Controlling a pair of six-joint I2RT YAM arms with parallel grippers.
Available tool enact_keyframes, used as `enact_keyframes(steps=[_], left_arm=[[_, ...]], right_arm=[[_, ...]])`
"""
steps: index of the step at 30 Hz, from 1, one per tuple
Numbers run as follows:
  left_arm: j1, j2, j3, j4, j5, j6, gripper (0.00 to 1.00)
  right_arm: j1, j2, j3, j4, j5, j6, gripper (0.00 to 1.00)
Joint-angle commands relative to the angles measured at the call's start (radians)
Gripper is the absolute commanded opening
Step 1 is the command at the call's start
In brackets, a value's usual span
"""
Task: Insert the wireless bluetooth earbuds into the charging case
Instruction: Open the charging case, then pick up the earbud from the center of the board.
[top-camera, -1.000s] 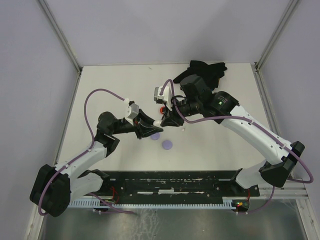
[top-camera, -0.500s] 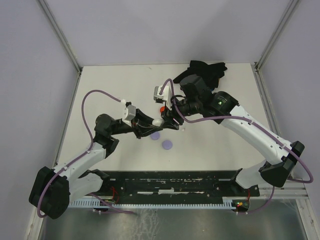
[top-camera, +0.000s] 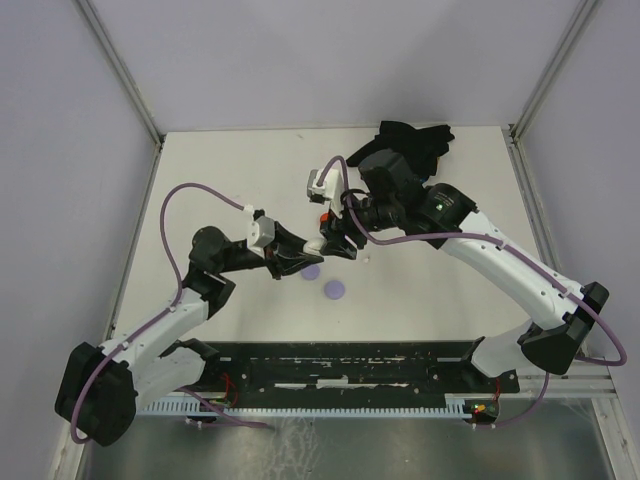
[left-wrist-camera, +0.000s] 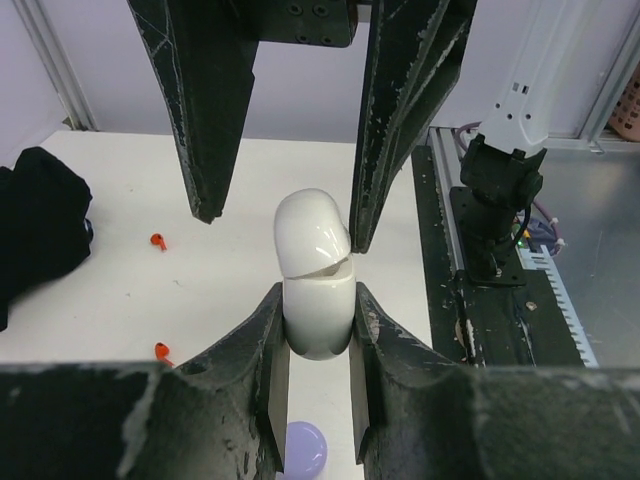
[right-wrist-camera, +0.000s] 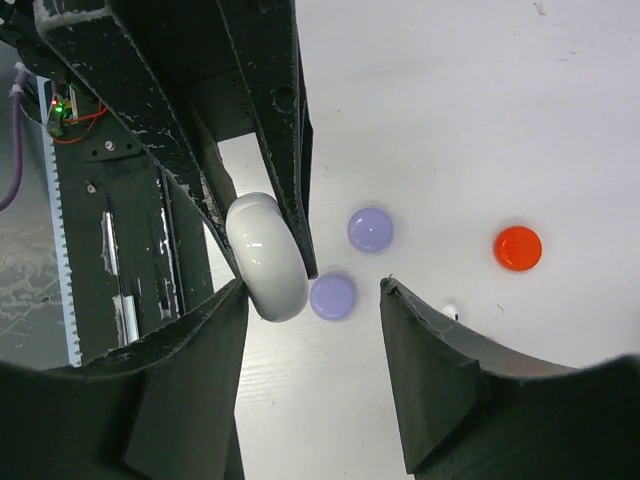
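The left hand (left-wrist-camera: 317, 300) is pressed in on the white charging case (left-wrist-camera: 315, 270), pinching its lower body between both fingers (left-wrist-camera: 268, 365) so that it stands upright, raised off the desk (left-wrist-camera: 120, 300). The rounded lid sits a little askew, with a thin dark gap at the seam. The right hand (right-wrist-camera: 312, 290) is spread wide and holds nothing. Its two fingers (left-wrist-camera: 205, 120) reach in on either side of the lid; one is just beside it, and whether it touches cannot be told. Only the left wrist view shows two small red earbuds (left-wrist-camera: 157, 240) lying on the desk, apart from each other and well to one side of the case. It also shows a heap of black cloth (left-wrist-camera: 40, 220) and part of a lavender disc (left-wrist-camera: 300, 450) under the case. The right wrist view looks down past the case onto two lavender discs (right-wrist-camera: 370, 230) close together and a red disc (right-wrist-camera: 518, 248) further off. Roughly between them lies a tiny white bud (right-wrist-camera: 450, 311), half behind a finger and too small to make out clearly. From overhead, both hands meet near the middle of the desk, with the black cloth at its far edge.
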Motion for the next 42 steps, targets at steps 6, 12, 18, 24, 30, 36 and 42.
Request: enact_keyframes(steps=[6, 12, 18, 24, 30, 36, 42], left_arm=[[-0.003, -0.022, 0.000, -0.056, 0.028, 0.109, 0.03], [-0.003, -0.011, -0.004, -0.057, 0.015, 0.115, 0.03], [0.002, 0.016, -0.019, -0.026, -0.049, 0.092, 0.03], [0.029, 0.073, -0.045, 0.045, -0.141, 0.033, 0.03], [0.070, 0.104, -0.086, 0.163, -0.225, -0.021, 0.03], [0.139, 0.103, -0.096, 0.173, -0.278, -0.011, 0.03], [0.177, 0.098, -0.098, 0.169, -0.320, 0.021, 0.03]], right_arm=[[-0.043, -0.031, 0.016, 0.089, 0.046, 0.040, 0.64], [-0.066, -0.023, 0.015, 0.092, 0.038, 0.066, 0.66], [-0.095, -0.001, 0.016, 0.104, 0.103, 0.132, 0.69], [-0.115, 0.008, -0.031, 0.122, 0.177, 0.192, 0.74], [-0.141, 0.075, -0.095, 0.092, 0.230, 0.205, 0.74], [-0.156, 0.197, -0.120, 0.098, 0.289, 0.137, 0.71], [-0.159, 0.370, -0.049, 0.072, 0.343, 0.066, 0.66]])
